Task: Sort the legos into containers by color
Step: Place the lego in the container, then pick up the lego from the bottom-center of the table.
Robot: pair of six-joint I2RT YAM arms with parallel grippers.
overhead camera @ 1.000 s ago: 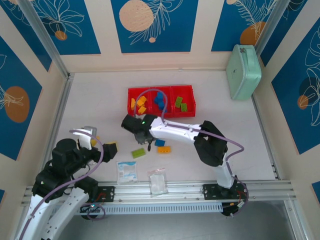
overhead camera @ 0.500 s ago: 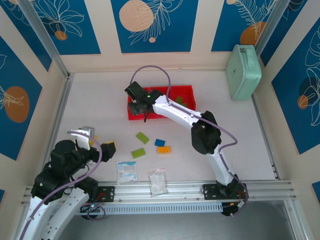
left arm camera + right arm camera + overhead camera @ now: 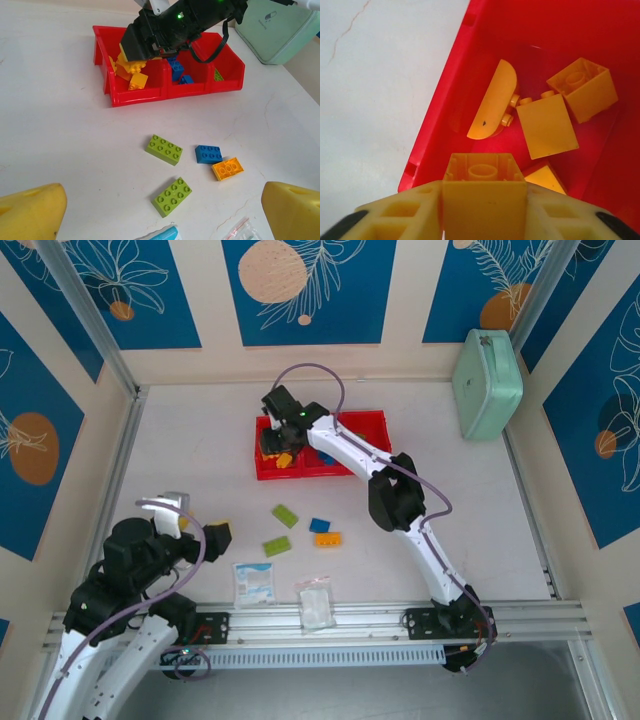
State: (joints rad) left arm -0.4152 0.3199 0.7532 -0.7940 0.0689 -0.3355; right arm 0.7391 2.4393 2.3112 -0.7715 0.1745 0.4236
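The right claw [image 3: 485, 210] stands narrowly parted with a yellow square brick [image 3: 485, 187] between its fingers [image 3: 395, 212], touching both of them. The brick's hollow underside faces the wrist camera, so its studs point away, down into the left compartment [image 3: 470, 60] of the red tray [image 3: 300, 473]. Being square, it has no long axis.

Below it in that compartment lie four yellow pieces: a rounded piece [image 3: 492, 102] on its side, two square bricks, and one half hidden behind the held brick.

In the left wrist view the middle compartment [image 3: 187, 90] holds at least two blue bricks [image 3: 175, 67]. The right compartment [image 3: 227, 82] shows a lime green brick [image 3: 218, 75]; I cannot tell how many lie there.

Four bricks lie on the bench [image 3: 200, 440] near the tray, all studs up but the yellow one, which lies hollow side up. Two are lime green oblong bricks, the farther [image 3: 285, 515] and the nearer [image 3: 277, 546], with their long axes on opposite diagonals. A blue brick [image 3: 321, 525] and a yellow oblong brick [image 3: 327, 539] lie just beside each other.

The left claw [image 3: 203, 523] hangs wide open near its base, gripping nothing.

Two clear packets [image 3: 255, 583] lie at the near edge, and a mint-green case [image 3: 487, 383] sits far right.
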